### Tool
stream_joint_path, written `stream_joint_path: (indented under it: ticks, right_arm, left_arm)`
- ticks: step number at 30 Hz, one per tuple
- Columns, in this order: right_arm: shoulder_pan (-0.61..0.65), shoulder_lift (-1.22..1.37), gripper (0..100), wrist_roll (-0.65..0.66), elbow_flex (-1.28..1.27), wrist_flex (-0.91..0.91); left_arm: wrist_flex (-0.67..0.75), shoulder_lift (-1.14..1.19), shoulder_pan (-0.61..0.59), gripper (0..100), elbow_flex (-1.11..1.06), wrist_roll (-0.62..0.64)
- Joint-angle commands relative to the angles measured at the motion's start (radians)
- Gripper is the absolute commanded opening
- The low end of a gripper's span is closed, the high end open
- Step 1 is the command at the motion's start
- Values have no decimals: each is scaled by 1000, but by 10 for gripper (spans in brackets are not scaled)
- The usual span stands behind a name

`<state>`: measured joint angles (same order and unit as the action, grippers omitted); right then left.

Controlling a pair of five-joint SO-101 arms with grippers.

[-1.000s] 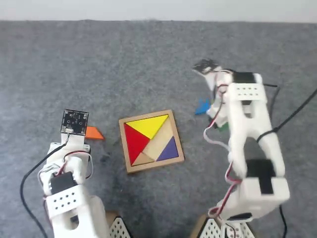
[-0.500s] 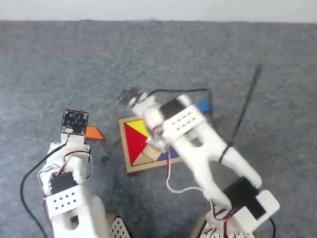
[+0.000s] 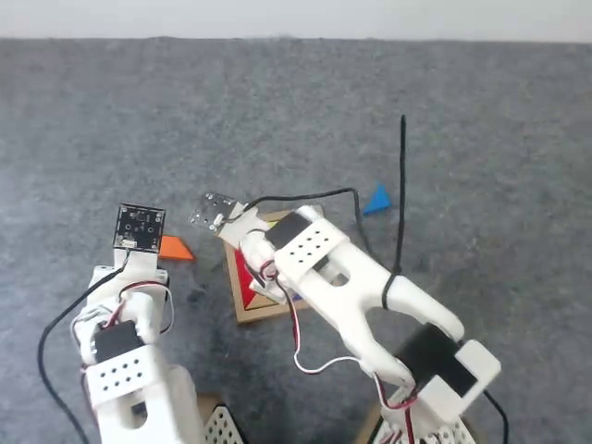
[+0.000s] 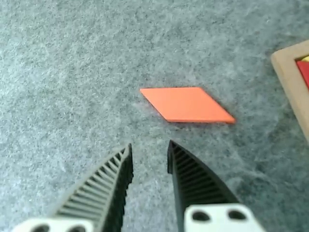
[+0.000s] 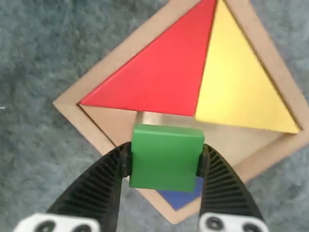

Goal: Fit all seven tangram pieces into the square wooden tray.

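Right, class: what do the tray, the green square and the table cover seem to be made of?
Tray: bare pale wood, likely; faint grain, matte.
Green square: probably painted wood; flat even colour, thick edge.
Table cover: grey felt or carpet; fuzzy, mottled nap.

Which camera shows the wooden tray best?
Right wrist view: most of the wooden tray shows beneath the green square. In the high view an arm covers most of it; the left wrist view catches one edge.
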<state>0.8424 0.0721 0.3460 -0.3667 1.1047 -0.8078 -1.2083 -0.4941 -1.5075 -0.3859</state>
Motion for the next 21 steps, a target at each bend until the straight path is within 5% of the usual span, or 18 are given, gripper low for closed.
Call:
stream_joint_path:
  ticks: [1, 10, 18, 21]
  right_arm:
    - [2, -5, 156, -17, 12, -18]
    - [8, -15, 299, -12, 11, -8]
    - [-15, -27, 297, -12, 43, 39]
    - [-79, -50, 214, -12, 51, 47]
  left_arm:
    - [11, -21, 3, 120, 33, 6]
    - [11, -21, 3, 120, 33, 6]
    - [11, -21, 3, 120, 33, 6]
    - [11, -21, 3, 120, 33, 6]
